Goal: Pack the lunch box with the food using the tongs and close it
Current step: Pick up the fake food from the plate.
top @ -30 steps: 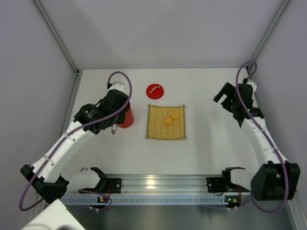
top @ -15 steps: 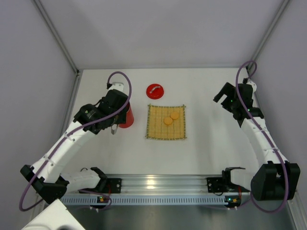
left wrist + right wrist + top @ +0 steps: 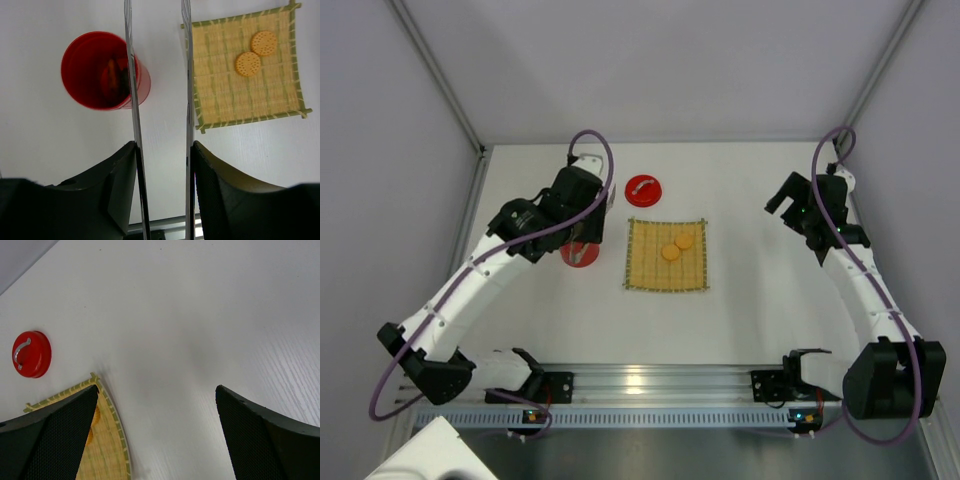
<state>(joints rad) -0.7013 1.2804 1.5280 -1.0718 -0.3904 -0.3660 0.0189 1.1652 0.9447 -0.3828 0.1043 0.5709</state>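
The open red lunch box [image 3: 578, 254] stands left of the bamboo mat [image 3: 666, 272], with reddish-brown food pieces [image 3: 113, 80] inside it. Two round orange crackers [image 3: 248, 64] [image 3: 263, 43] lie on the mat [image 3: 235, 102]. My left gripper [image 3: 162, 147] hangs above the table between box and mat, shut on the silver tongs [image 3: 132, 100], whose two arms stand apart; one crosses over the box [image 3: 90, 70], the other runs by the mat's edge. Nothing shows between the tong arms. The red lid [image 3: 643, 189] lies behind the mat. My right gripper [image 3: 155, 400] is open and holds nothing, far right.
The lid [image 3: 31, 353] and a corner of the mat [image 3: 107, 440] show in the right wrist view. Grey walls stand close on the left, back and right. An aluminium rail [image 3: 660, 385] with the arm bases runs along the near edge.
My left arm has swung from the box's left side a little to the right, above the box and toward the mat, with the tongs in it. The right arm has not moved.
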